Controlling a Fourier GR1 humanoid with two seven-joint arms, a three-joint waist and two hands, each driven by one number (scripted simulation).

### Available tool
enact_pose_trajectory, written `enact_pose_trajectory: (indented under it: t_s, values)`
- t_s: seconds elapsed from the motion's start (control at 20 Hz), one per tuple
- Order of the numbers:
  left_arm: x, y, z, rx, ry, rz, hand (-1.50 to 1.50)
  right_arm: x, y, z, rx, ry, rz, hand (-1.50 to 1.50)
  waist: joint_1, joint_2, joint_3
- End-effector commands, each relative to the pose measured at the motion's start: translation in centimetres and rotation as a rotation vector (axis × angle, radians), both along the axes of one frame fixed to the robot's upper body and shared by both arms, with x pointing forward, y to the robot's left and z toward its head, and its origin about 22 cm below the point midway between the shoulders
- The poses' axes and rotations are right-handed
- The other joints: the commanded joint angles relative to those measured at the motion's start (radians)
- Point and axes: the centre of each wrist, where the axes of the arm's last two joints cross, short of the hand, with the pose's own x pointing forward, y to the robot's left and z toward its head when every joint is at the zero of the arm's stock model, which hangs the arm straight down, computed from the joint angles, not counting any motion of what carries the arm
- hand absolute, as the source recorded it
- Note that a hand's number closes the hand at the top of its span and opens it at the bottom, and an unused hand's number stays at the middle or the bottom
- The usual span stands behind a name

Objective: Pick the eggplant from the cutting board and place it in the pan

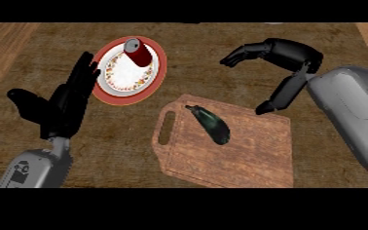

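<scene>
A dark eggplant [211, 124] lies slanted on the wooden cutting board [251, 156], near the board's upper left by the handle slot. My right hand [287, 53] hovers above and to the right of the board, fingers relaxed and curved, thumb pointing down toward the board's far right corner, holding nothing. My left hand [68, 97] rests open at the left, fingers straight and pointing up. No pan shows in the head view.
A red-rimmed patterned plate [119, 80] sits left of the board, touching my left hand's fingertips. A red can [138, 52] stands on the plate. The counter [208, 44] is dark wood, with a lighter strip at the far left.
</scene>
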Motion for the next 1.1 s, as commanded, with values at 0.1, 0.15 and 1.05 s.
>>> enact_pose_trajectory:
  t_s: [0.1,0.15,1.05]
  values:
    - [0.3,0.5,0.3,-0.014,0.011,-0.025,0.0,3.0,3.4,1.9,-0.085,-0.114,0.134,-1.5,0.011,-0.002,-0.001]
    - [0.3,0.6,-0.7,0.024,0.004,-0.013,0.0,3.2,3.4,2.8,-0.133,-0.125,0.17,-1.5,-0.002,-0.004,-0.002]
    - [0.9,2.8,0.4,0.026,0.009,0.017,0.0,2.4,14.2,1.8,-0.806,-0.305,0.615,-1.5,-0.031,-0.017,-0.004]
